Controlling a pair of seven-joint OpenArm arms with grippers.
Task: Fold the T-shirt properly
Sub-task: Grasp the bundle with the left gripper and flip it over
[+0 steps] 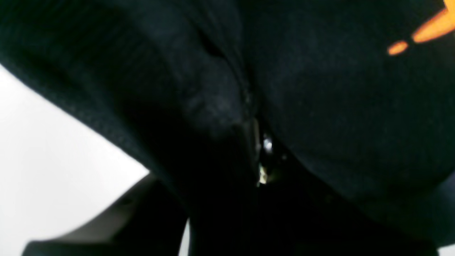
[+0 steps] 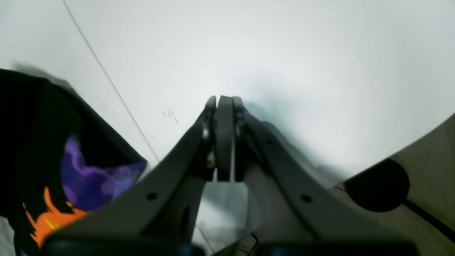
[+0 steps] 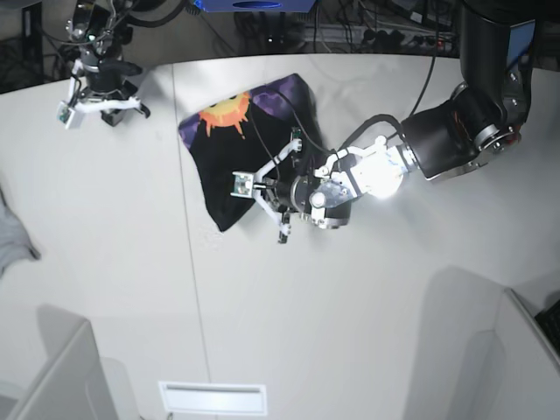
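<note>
Right gripper: jaws pressed together, empty, over bare white table, well apart from the T-shirt. T-shirt lies bunched at table centre, sun print up. Left gripper: narrow, black cloth pinched between its fingers.

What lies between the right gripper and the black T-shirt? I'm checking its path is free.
Only bare white table, seen in the base view, separates the shut right gripper from the black T-shirt.
</note>
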